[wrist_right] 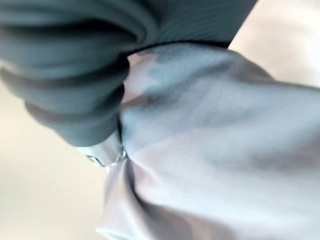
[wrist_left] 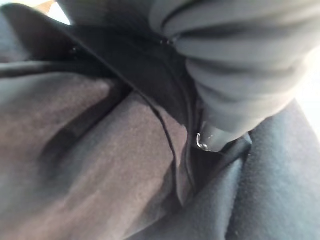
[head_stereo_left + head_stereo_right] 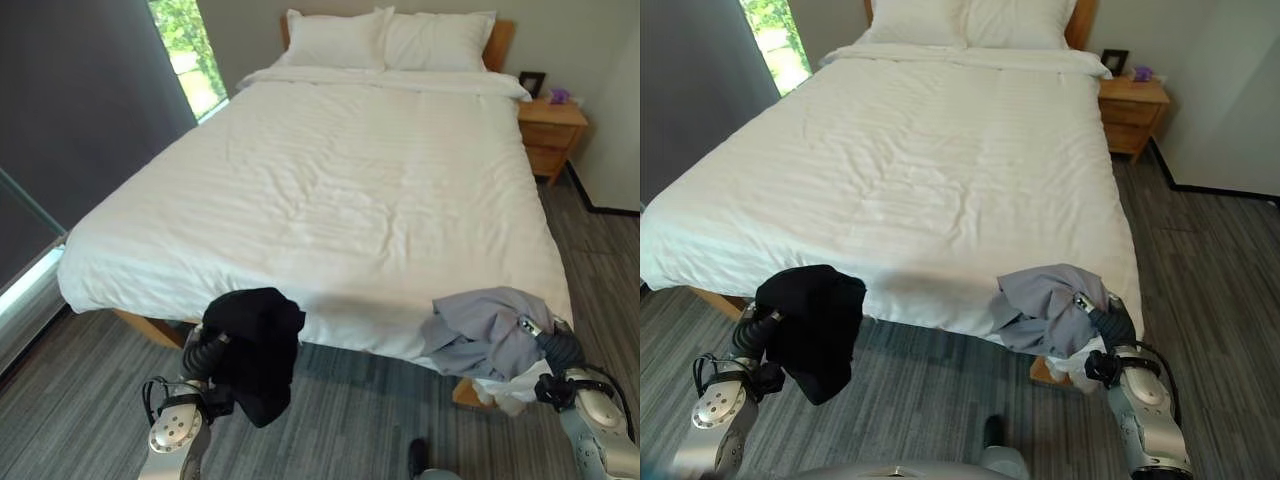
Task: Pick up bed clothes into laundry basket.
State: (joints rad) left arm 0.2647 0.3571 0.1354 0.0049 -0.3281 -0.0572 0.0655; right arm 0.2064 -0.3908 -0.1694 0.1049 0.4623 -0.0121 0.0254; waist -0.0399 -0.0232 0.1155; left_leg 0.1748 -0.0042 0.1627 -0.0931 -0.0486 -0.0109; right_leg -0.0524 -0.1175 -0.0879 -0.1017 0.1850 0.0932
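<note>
Black garment [image 3: 254, 350] hangs bunched over the left hand [image 2: 220, 137] at seven o'clock, just off the foot edge of the bed [image 3: 350, 180]; whether that hand's fingers are curled or straight under the cloth I cannot tell. Grey garment [image 3: 490, 330], with a bit of white cloth [image 3: 510, 385] below it, drapes over the right hand [image 1: 105, 150] at five o'clock, a fingertip showing on top of the cloth. Two pillows [image 3: 385, 38] sit at twelve o'clock, a nightstand [image 3: 550, 130] at two o'clock.
</note>
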